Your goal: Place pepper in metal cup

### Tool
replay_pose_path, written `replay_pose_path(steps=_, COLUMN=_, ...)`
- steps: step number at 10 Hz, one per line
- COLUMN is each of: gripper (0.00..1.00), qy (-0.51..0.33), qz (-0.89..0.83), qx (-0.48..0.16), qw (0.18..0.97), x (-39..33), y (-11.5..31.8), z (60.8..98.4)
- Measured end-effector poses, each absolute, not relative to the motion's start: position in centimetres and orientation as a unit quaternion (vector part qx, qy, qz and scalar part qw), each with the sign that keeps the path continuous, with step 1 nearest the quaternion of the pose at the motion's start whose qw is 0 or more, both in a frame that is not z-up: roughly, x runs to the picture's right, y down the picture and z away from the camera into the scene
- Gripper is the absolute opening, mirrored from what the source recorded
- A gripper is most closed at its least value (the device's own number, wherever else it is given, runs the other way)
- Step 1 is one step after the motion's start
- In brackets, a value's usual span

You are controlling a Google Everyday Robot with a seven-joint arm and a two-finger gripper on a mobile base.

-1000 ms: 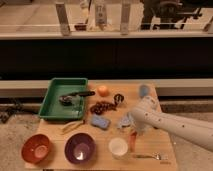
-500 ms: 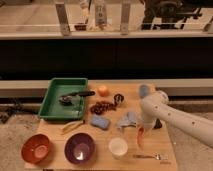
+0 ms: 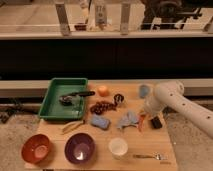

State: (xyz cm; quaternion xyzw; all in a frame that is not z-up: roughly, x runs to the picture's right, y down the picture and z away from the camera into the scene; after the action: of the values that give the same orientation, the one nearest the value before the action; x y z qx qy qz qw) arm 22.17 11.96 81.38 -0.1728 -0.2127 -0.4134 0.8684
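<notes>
Wooden table [image 3: 150,145] before a dark wall, crowded with kitchen things. Gripper [image 3: 155,121] low at the right side, how far open or clenched, cannot tell, but gripping the pepper. Pepper lifted off the table, between gripper and crumpled blue-grey cloth [image 3: 128,120]. Metal cup [image 3: 118,98] upright farther back, beside grapes [image 3: 102,107] and near orange fruit [image 3: 103,90], apart from pepper. Probably the carrying step, cup not yet filled. Next, likely: carry over metal cup, lower narrow end first. No readable brand, label or writing anywhere
</notes>
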Motion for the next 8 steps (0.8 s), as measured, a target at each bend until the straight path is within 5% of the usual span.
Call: replay_pose_path(steps=8, gripper=0.22, qy=-0.212, qz=-0.421, qx=0.004, qw=0.882, x=17.2, y=5.1, z=82.4)
